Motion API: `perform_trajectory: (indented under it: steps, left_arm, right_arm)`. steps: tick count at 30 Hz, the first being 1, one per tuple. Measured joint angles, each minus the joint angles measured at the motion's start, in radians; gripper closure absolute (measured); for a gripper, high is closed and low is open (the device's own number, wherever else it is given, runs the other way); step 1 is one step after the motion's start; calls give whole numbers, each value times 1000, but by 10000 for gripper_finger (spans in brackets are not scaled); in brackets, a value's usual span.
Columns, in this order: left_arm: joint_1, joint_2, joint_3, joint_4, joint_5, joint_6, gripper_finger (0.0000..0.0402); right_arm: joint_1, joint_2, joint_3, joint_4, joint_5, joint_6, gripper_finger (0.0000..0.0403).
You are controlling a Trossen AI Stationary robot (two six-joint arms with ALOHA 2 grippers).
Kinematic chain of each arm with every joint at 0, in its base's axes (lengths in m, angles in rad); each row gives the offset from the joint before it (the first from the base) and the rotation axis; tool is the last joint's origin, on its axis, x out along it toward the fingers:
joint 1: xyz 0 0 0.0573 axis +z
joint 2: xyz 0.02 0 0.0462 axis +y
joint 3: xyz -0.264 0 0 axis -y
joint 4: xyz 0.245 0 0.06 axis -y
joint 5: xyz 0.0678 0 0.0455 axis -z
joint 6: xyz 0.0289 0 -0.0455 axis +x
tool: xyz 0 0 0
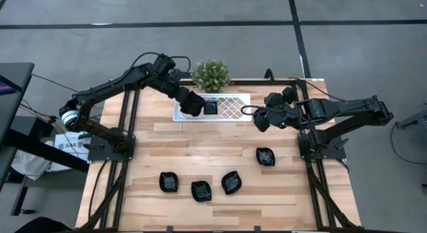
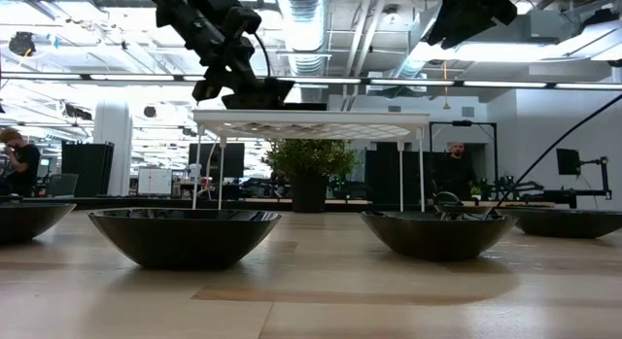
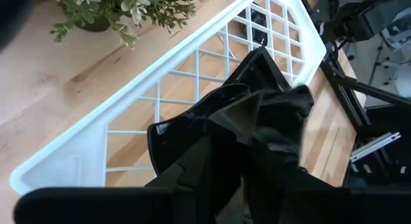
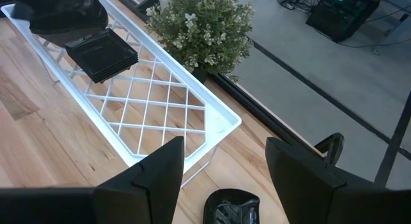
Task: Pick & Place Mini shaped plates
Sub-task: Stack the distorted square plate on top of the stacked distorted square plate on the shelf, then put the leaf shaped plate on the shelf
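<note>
A square black mini plate (image 1: 211,107) hangs over the left half of the white lattice tray (image 1: 233,106) at the table's far side, with my left gripper (image 1: 197,105) shut on it. The right wrist view shows another square plate resting on the lattice beside this one. Whether the held plate touches the tray I cannot tell. Several other black plates lie bottom down on the wood nearer the front: (image 1: 169,182), (image 1: 201,190), (image 1: 231,182) and, to the right, (image 1: 265,156). My right gripper (image 1: 260,118) hovers open and holds nothing, just off the tray's right end. My left gripper pinches the plate's rim (image 3: 218,115) between its two fingers, on the side toward the table's left. The fingers (image 3: 282,128) slant down from the table's left. The other square plate lies beyond them toward the right, roughly level, on the tray's top (image 2: 311,116).
The tray stands on thin legs (image 2: 219,174) above the table. A small green potted plant (image 1: 211,74) stands right behind it. Bare wood lies between the tray and the front row of plates. People (image 2: 453,169) are in the room beyond.
</note>
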Motion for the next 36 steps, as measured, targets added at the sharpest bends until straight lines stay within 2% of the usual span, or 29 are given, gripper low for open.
perform_trajectory:
  steps: [11, 19, 23, 31, 36]
  left_arm:
    - [10, -4, 0, 0, -5, -24, 324]
    - [47, -88, -1, -1, -16, -43, 324]
    - [35, -119, -1, -3, -49, -43, 324]
    - [20, -127, -1, -6, -53, -51, 324]
    - [-25, -127, -1, -31, -53, -51, 324]
  right_arm:
    - [0, 0, 0, 0, 0, 0, 189]
    - [0, 0, 0, 1, 0, 0, 189]
    - [0, 0, 0, 1, 0, 0, 189]
    - [0, 0, 0, 0, -1, -1, 189]
    - [2, 0, 0, -5, -1, -1, 189]
